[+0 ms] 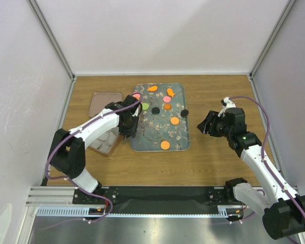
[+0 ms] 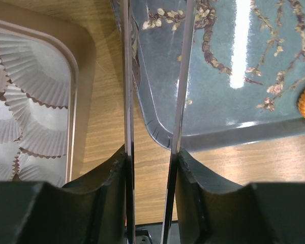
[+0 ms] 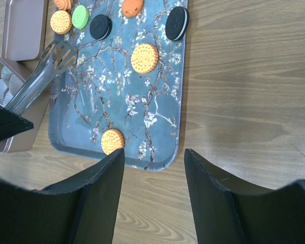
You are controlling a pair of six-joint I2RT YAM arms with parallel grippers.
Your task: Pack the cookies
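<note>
Clearly, the cookies [image 3: 144,58] lie scattered on the blue-grey floral tray [image 3: 157,127], about ten in the top view: round orange, pink, green and black ones, and two orange fish-shaped ones [image 1: 152,89] near the far edge. Most cluster in the tray's far half. One orange round cookie [image 3: 112,141] sits alone close to the near rim, and a black sandwich cookie [image 3: 177,23] rests tilted against the right rim. Over the tray's left side hangs a pair of metal tongs [image 3: 40,81], its two arms apart with nothing seen between them and its tips above the tray just short of the green and black cookies. The left gripper [image 2: 152,152] is closed on the tongs, one finger pressing each arm from outside. Just left of the tray stands a square metal tin [image 2: 81,61] lined with white pleated paper cups [image 2: 35,76], and beyond it its brownish-pink lid [image 3: 24,28] lies flat. The right gripper [image 3: 153,155] hovers at the tray's right side, its jaws spread and holding nothing, above the wooden surface [image 3: 244,101] that carries everything.
</note>
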